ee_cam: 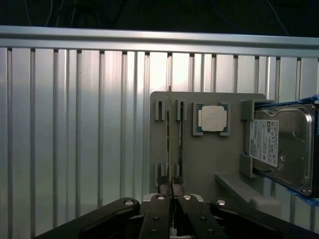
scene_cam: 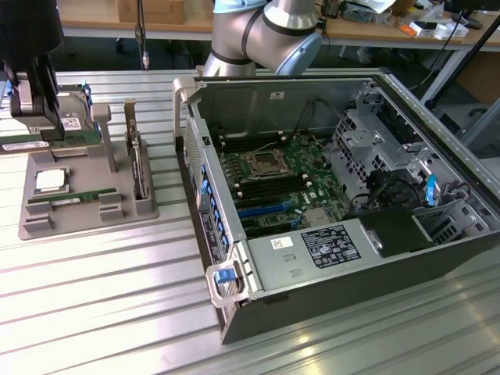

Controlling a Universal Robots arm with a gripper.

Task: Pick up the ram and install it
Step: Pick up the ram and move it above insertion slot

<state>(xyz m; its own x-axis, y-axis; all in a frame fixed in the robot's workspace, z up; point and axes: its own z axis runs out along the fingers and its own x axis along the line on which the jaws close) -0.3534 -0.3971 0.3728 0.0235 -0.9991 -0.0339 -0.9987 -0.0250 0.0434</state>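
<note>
My gripper (scene_cam: 37, 129) hangs over the grey parts holder (scene_cam: 117, 205) at the exterior view's left. It is shut on the ram (scene_cam: 47, 141), a long thin green stick held level well above the holder. From the wrist, the fingertips (ee_cam: 163, 190) meet at the gripper (ee_cam: 172, 191) and the ram (ee_cam: 170, 139) runs away from them edge-on, over the holder's slots. Another green stick (scene_cam: 66, 199) lies in the holder. The open computer case (scene_cam: 469, 168) lies to the exterior view's right, its motherboard (scene_cam: 273, 180) showing dark memory slots (scene_cam: 262, 144).
A square silver processor (scene_cam: 49, 180) (ee_cam: 213, 118) and a boxy hard drive (ee_cam: 281, 147) sit in the holder beside the ram. The robot arm (scene_cam: 266, 35) reaches over the case's far wall. A grooved metal table (scene_cam: 101, 297) carries everything. A cluttered bench (scene_cam: 422, 27) stands behind.
</note>
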